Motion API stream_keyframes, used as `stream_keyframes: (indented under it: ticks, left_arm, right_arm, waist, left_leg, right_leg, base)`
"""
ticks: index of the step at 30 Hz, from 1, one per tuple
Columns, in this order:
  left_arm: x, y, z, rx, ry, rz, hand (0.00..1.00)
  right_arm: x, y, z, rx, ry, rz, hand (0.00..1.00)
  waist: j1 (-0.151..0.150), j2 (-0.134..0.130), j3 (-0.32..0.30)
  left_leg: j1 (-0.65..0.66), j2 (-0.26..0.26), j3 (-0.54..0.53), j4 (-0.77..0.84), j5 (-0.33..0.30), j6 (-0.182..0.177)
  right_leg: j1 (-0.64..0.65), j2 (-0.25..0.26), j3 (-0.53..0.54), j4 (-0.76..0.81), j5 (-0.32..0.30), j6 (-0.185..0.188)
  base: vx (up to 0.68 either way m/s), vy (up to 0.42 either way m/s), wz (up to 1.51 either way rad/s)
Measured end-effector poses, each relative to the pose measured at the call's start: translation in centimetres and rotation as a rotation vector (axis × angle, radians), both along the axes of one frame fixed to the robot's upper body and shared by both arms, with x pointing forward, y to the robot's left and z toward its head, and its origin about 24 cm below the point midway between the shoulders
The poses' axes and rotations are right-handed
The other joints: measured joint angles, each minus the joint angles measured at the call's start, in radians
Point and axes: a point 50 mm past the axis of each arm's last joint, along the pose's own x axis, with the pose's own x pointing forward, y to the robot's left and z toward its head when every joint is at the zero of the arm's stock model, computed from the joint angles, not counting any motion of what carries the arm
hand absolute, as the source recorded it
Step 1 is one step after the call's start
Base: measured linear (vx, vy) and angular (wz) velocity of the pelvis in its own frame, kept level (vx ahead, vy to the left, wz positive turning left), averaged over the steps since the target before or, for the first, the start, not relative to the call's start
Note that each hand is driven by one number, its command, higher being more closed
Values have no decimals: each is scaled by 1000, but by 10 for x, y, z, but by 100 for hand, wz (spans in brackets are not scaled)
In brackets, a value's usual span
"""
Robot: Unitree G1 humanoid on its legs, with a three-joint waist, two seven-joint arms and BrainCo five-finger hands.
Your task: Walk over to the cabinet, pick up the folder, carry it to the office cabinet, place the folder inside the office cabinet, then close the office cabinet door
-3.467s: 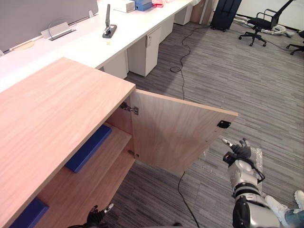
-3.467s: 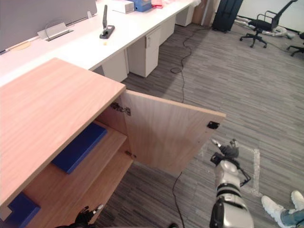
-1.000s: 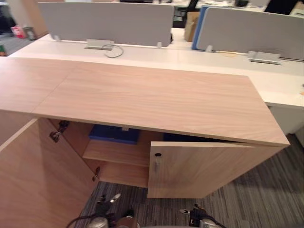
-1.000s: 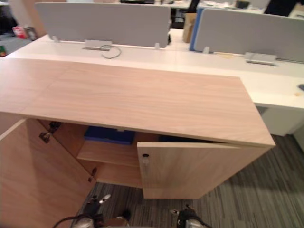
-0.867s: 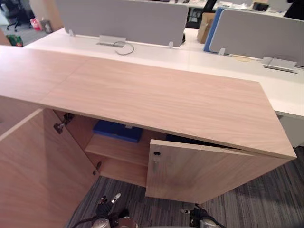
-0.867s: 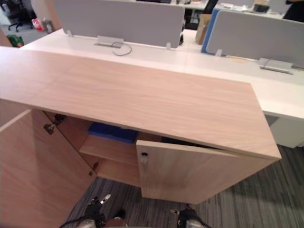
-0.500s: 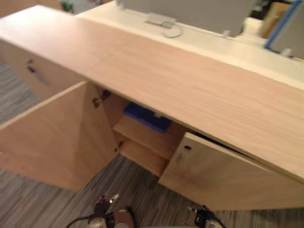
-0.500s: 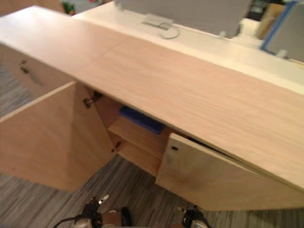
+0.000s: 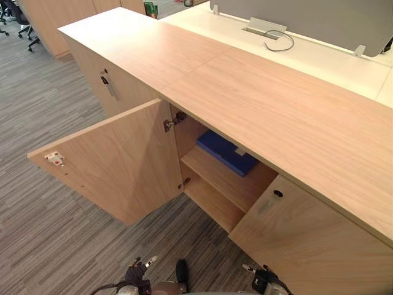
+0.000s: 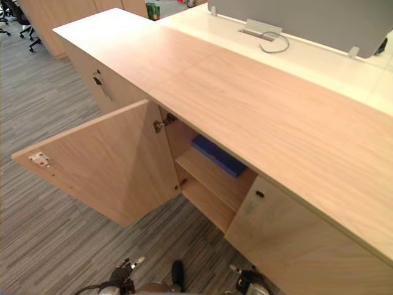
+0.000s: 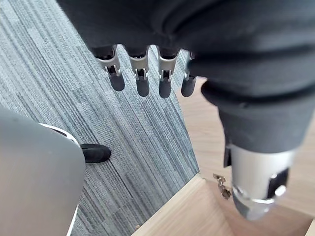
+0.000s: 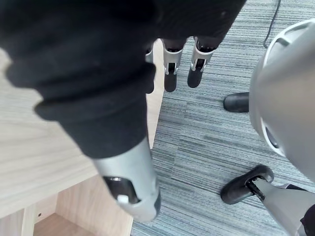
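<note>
The wrist views make the fingers plain: the left hand (image 11: 142, 78) and right hand (image 12: 170, 73) hang before the cabinet (image 9: 295, 117) over the carpet (image 9: 49, 233), fingers straight and released, holding nothing. The eye views show inside the cabinet — the blue folder (image 9: 227, 152) lies flat on the upper shelf (image 9: 221, 181), past the wide-open left door (image 9: 116, 160); the right door (image 9: 307, 246) is almost shut.

The cabinet top (image 9: 276, 104) hides the back of the blue folder (image 9: 227, 152) on its shelf (image 9: 212, 172). The picture's bottom edge cuts off my left hand (image 9: 136, 271) and right hand (image 9: 260, 283).
</note>
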Motion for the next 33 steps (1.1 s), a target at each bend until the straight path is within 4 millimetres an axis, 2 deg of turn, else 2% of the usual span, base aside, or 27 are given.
stream_keyframes:
  ticks: [4,7,10,12,13,14,17,18,23,30,33]
  left_arm:
    - [-9,14,9,-61,-93,265,0]
    - [-10,30,17,-35,-143,339,0]
    - [-8,58,26,43,-172,400,0]
    - [-12,84,33,97,-183,466,0]
    - [-16,96,35,115,-178,504,0]
    - [-25,118,38,145,-160,575,0]
    - [-41,149,42,172,-117,679,0]
    - [-48,167,48,174,-104,731,0]
    - [-54,201,68,224,-68,694,0]
    - [-27,239,106,335,-75,533,0]
    - [-7,254,128,395,-105,477,0]
  right_arm:
    - [0,2,0,-9,-1,55,0]
    - [-1,3,0,-5,-6,65,0]
    - [-1,4,0,4,-6,90,0]
    - [0,4,0,8,-6,113,0]
    - [-1,5,0,14,-5,115,0]
    - [-1,5,0,21,-4,115,0]
    - [-3,4,-1,28,0,111,0]
    - [-9,2,-2,34,11,88,0]
    - [-28,-8,-6,43,68,67,0]
    - [-35,-10,-7,53,78,69,0]
    - [-37,-8,-7,68,80,72,0]
  waist:
    - [1,-8,5]
    - [6,-13,5]
    - [6,-15,6]
    - [10,-20,6]
    - [9,-22,5]
    - [11,-24,2]
    - [10,-23,0]
    - [10,-24,-1]
    - [22,-19,-19]
    - [36,-18,-28]
    - [48,-19,-33]
  left_leg:
    - [1,-1,0,0,-1,1]
    - [4,-5,1,0,-2,2]
    - [7,-4,11,0,-9,-1]
    - [25,-1,24,0,-18,-8]
    - [35,2,33,0,-23,-11]
    - [49,8,51,0,-30,-15]
    - [61,17,65,0,-41,-22]
    - [65,22,67,0,-49,-28]
    - [73,24,80,0,-67,-26]
    - [94,28,82,0,-74,-32]
    - [110,42,94,1,-81,-36]
  right_leg:
    - [8,2,-1,-13,3,5]
    - [16,2,-4,-19,3,5]
    - [22,6,1,-24,4,4]
    - [36,8,20,-24,5,1]
    - [40,9,30,-25,5,0]
    - [42,12,49,-30,7,-3]
    - [51,19,72,-36,9,-7]
    - [50,25,74,-42,11,-12]
    - [55,27,94,-48,11,-13]
    - [56,27,120,-20,16,-24]
    - [54,35,132,0,28,-43]
  base:
    - [0,0,0]
    - [31,-5,3]
    - [53,-7,-6]
    - [43,-8,-21]
    - [5,-8,-36]
    - [0,-11,-36]
    - [-5,-20,-28]
    - [-16,-20,-12]
    - [-3,-4,-9]
    - [8,11,-1]
    - [20,25,-8]
